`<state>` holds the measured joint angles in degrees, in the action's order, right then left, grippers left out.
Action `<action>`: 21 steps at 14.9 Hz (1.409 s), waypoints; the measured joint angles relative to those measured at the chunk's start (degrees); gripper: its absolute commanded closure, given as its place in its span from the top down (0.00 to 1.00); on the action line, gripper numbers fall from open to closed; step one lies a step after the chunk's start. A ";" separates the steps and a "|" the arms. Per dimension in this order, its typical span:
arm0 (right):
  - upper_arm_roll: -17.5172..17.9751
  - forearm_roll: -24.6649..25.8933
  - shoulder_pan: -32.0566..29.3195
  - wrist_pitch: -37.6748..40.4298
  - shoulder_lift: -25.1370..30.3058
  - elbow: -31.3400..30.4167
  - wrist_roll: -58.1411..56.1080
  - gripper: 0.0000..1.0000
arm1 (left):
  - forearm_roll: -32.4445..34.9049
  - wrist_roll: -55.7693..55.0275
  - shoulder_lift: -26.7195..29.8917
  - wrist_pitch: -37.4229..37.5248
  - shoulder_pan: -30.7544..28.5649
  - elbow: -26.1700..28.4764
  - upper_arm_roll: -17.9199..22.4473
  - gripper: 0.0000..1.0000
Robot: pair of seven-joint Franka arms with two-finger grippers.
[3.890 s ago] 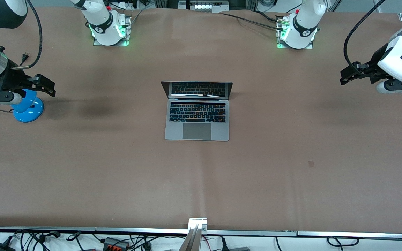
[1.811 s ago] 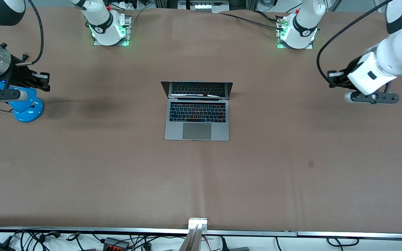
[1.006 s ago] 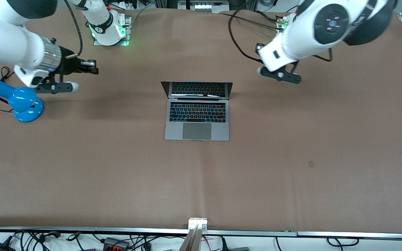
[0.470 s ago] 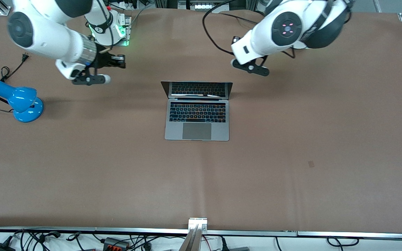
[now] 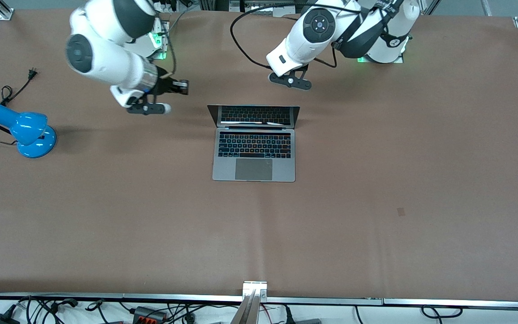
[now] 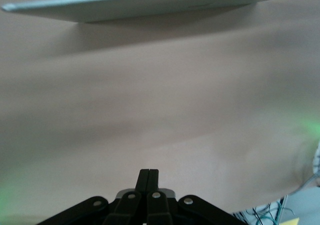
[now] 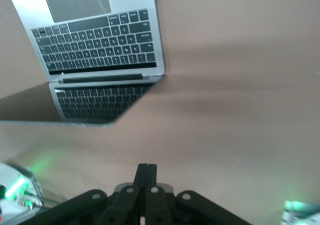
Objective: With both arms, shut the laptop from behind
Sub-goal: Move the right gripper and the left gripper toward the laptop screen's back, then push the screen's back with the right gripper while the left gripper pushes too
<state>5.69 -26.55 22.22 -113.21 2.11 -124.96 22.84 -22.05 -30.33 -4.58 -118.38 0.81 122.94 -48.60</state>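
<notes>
Laptop sits mid-table, open, screen upright and facing the front camera, lid back toward the arm bases.

Right gripper hovers over bare table off the lid corner nearest the right arm's end; fingers pressed together.

Left gripper hovers over the table on the bases' side of the lid; fingers pressed together.

Judgement: both are staged at the lid's back so shut tips can push it down onto the keyboard. No contact yet. Lamp is well apart from the laptop.
</notes>
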 measured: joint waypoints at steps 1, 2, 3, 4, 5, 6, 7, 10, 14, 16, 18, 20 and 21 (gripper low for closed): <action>0.04 -0.17 1.81 -2.04 -1.19 -0.13 1.48 0.00 | 0.00 0.00 0.02 -2.69 -0.04 1.51 -0.37 0.01; 0.06 -0.24 3.21 -3.54 -2.35 -0.18 2.37 0.00 | 0.00 0.00 0.03 -6.13 -0.07 2.99 -0.80 0.01; 0.06 -0.29 4.04 -4.70 -3.36 -0.24 2.81 0.00 | 0.00 0.00 0.03 -9.92 -0.08 4.45 -1.34 0.01; 0.06 -0.40 4.43 -5.89 -4.32 -0.27 3.01 0.00 | 0.00 0.00 0.02 -13.72 -0.07 5.74 -1.90 0.01; 0.03 -1.03 4.74 -7.00 -5.10 -0.28 3.01 0.00 | 0.00 0.00 0.01 -16.27 -0.08 6.42 -2.19 0.01; 0.03 -2.12 5.32 -8.36 -5.82 -0.28 3.01 0.00 | 0.00 0.02 -0.02 -18.29 -0.08 6.75 -2.30 0.01; 0.04 -2.73 5.96 -9.77 -6.51 -0.28 3.05 0.00 | 0.00 0.07 -0.02 -19.87 -0.10 6.95 -2.31 0.01; 0.04 -3.18 6.72 -13.99 -8.47 -0.15 3.29 0.00 | 0.00 0.20 -0.03 -23.88 -0.25 7.30 -2.31 0.01; 0.02 -3.18 6.72 -15.58 -10.30 0.93 3.26 0.00 | 0.00 2.63 -0.04 -29.27 -1.03 7.40 -2.29 0.01; 0.02 -3.18 6.72 -15.69 -11.48 2.59 3.26 0.00 | 0.00 5.14 -0.16 -31.70 -2.36 7.47 -2.27 0.01; -0.07 -3.18 6.71 -15.82 -13.37 4.90 3.26 0.00 | 0.00 8.05 -1.34 -35.32 -3.69 7.68 -2.21 0.01; -0.34 -3.18 6.64 -15.84 -15.57 7.22 3.25 0.00 | 0.00 9.61 -4.12 -40.53 -4.32 7.88 -2.11 0.01; -0.46 -3.18 6.62 -15.86 -16.60 8.23 3.23 0.00 | 0.00 10.41 -5.75 -42.63 -4.37 7.93 -2.06 0.01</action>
<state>5.23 -29.74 28.84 -129.06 -14.49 -116.73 26.07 -22.05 -19.93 -10.32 -161.01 -3.55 130.87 -50.66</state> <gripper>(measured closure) 0.991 0.991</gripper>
